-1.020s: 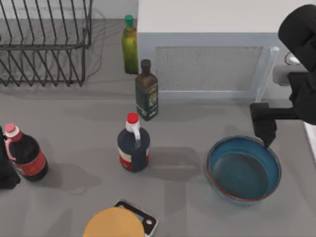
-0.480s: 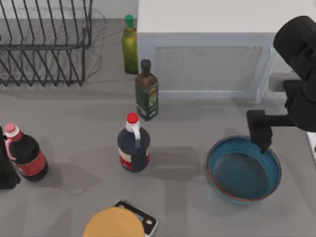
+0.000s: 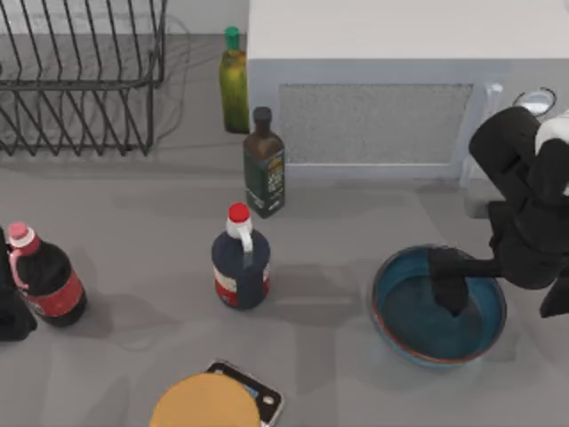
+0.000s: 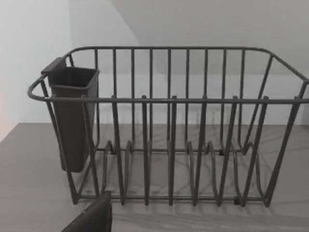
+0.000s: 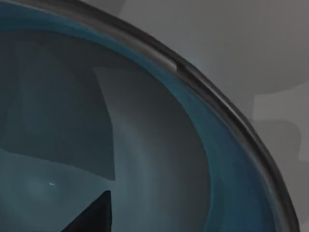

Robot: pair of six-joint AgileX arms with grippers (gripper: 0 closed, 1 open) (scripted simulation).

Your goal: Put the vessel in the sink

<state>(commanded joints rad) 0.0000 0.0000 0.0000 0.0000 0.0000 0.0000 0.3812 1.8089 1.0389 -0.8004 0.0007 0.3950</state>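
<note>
Over the desk's (image 3: 133,222) right side, the right tool (image 3: 449,298) is hanging over the right rim of the teal bowl (image 3: 404,334), which is sitting near the front edge; it is not holding the bowl yet. At the left edge, the left arm is sitting parked, facing the dish rack (image 4: 169,145).

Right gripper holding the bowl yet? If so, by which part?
Not yet. The right gripper hangs over the right rim of the teal bowl, one finger inside and one outside, and no grasp is visible. The left arm is parked at the table's left edge.
</note>
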